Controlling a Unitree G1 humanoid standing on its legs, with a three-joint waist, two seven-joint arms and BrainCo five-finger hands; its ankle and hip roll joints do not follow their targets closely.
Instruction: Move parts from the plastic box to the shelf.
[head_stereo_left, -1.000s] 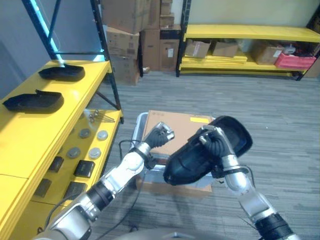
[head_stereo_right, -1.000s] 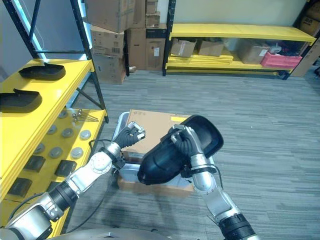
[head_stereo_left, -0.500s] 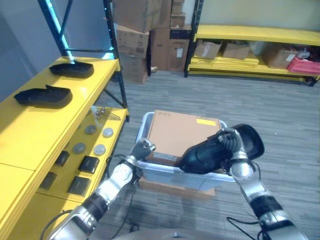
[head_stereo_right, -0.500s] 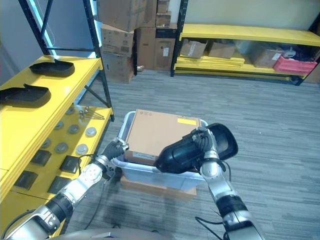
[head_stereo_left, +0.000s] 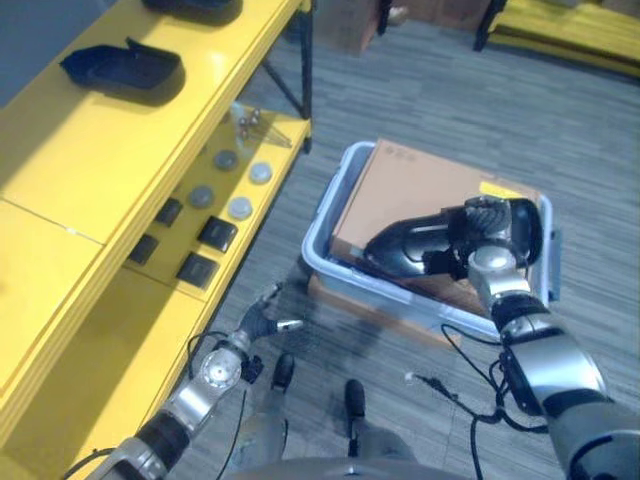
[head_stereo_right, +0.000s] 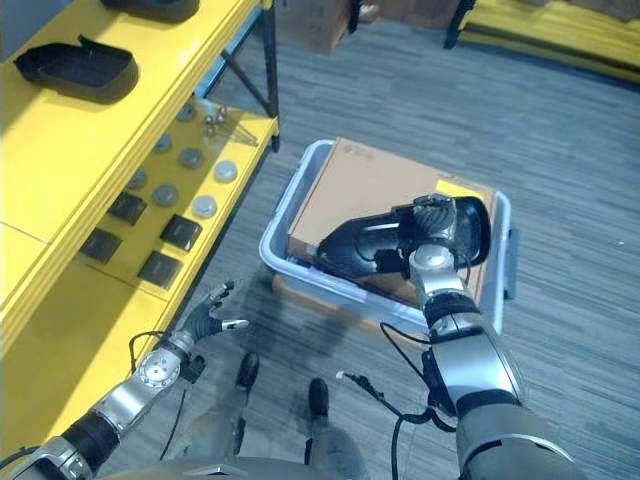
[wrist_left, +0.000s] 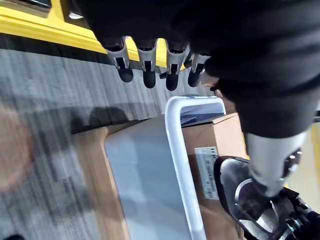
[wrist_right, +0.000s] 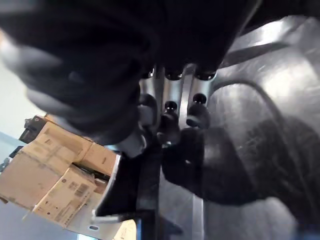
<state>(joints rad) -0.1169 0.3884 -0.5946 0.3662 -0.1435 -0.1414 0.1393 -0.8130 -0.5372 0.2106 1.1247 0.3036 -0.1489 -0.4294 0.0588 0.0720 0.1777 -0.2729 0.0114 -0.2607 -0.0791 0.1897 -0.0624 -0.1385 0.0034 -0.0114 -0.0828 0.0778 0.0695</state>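
Honestly, biggest risk looked like drop: right hand (head_stereo_right: 432, 222) had fingers curled round rim of black part (head_stereo_right: 375, 245), one-sided grasp on bulky glossy shell, so it could twist loose or snag plastic box (head_stereo_left: 322, 262) edge when lowered onto cardboard box. Part hung just over box, above cardboard box (head_stereo_left: 420, 185) sitting inside it. Left hand (head_stereo_right: 205, 316) was low over floor, fingers spread, holding nothing. Shelf top already held another black part (head_stereo_left: 125, 68); lower level carried small discs (head_stereo_left: 238, 207) and dark blocks (head_stereo_left: 216, 233).
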